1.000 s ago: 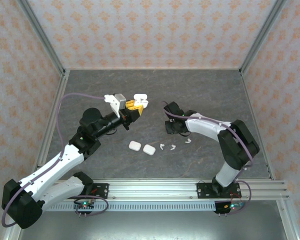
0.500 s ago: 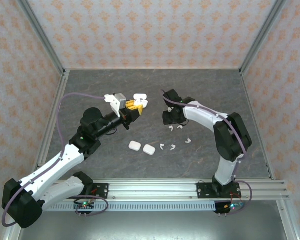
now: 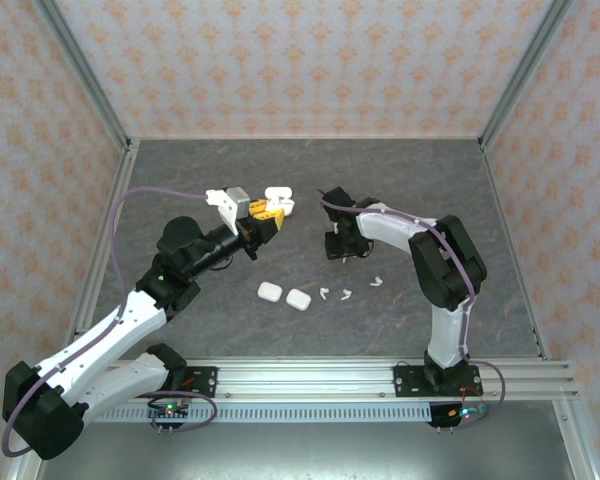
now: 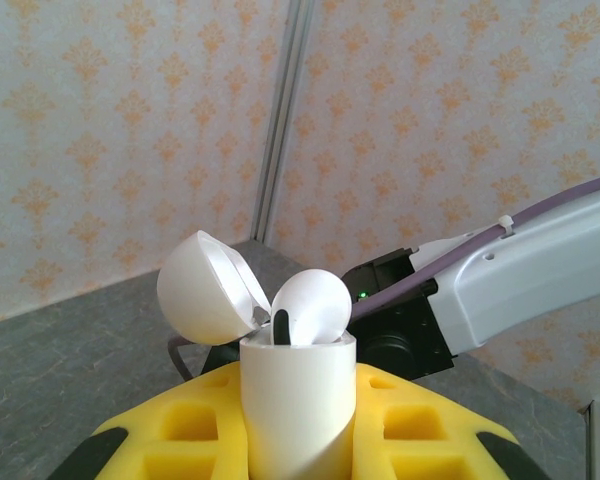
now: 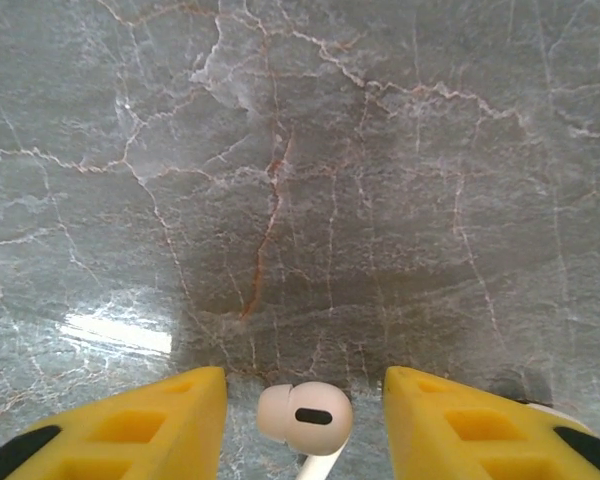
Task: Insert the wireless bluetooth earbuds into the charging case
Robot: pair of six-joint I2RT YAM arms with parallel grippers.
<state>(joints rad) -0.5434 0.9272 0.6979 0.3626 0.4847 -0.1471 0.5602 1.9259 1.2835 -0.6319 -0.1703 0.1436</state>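
The right pincer [image 5: 305, 380] hung over the grey marble-look table [image 3: 420, 190]. Its yellow fingers [image 5: 170, 420] stood partly apart, and a stemmed earbud [image 5: 305, 414] sat between them with a gap on either side, touching neither. It lay on the table.

Across from it, the left pincer [image 3: 268, 211] was clamped tight on a white charging case [image 4: 298, 400], held upright. Its lid [image 4: 205, 288] was tipped open to the back, and a seated earbud [image 4: 312, 305] poked above the rim.

Nearer the arms, three loose earbuds [image 3: 346, 294] lay on the table. Just left of them, two closed cases [image 3: 270, 291] lay side by side.
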